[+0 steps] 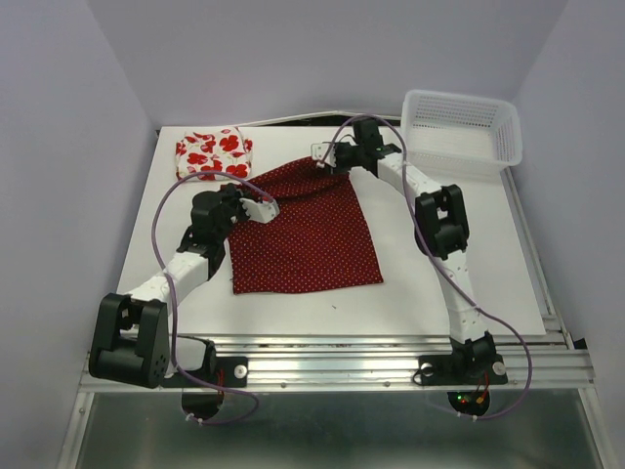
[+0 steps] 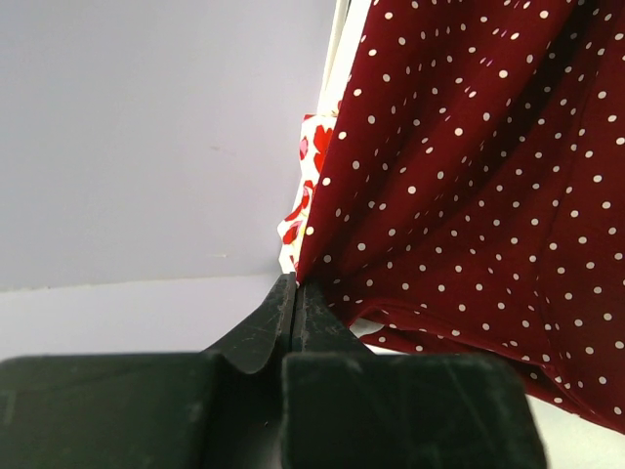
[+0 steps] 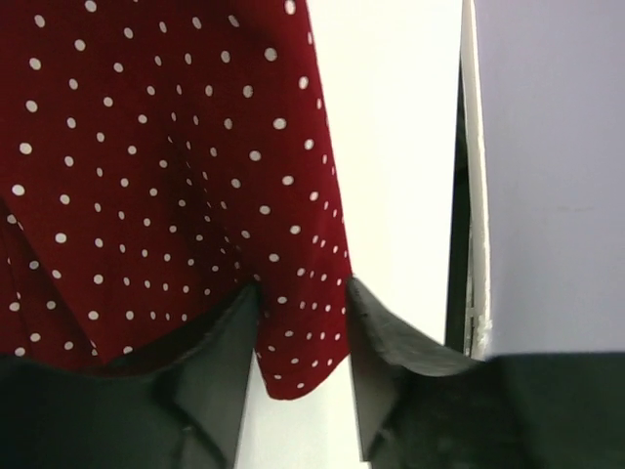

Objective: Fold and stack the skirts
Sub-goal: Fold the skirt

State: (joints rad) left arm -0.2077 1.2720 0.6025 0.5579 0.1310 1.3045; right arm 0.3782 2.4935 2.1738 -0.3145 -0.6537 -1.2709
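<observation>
Dotted skirt (image 1: 303, 230): dark red cloth with small white dots, spread nearly flat on the table (image 1: 439, 293), its far edge lifted into folds between the two pincers. Left pincer (image 2: 296, 289): jaws pressed together on the skirt's far left corner, with the cloth fanning out in creases from the pinch. Right pincer (image 3: 303, 293): jaws apart, one on each side of the far right corner; the corner's tip hangs between the fingers (image 3: 220, 362), and whether they touch the cloth cannot be told. Flowered skirt (image 1: 213, 153): white with red flowers, a folded bundle at the table's far left corner, just beyond the left pincer and near the dotted skirt's edge. Basket (image 1: 459, 98): white lattice, at the far right, beside the right arm.
</observation>
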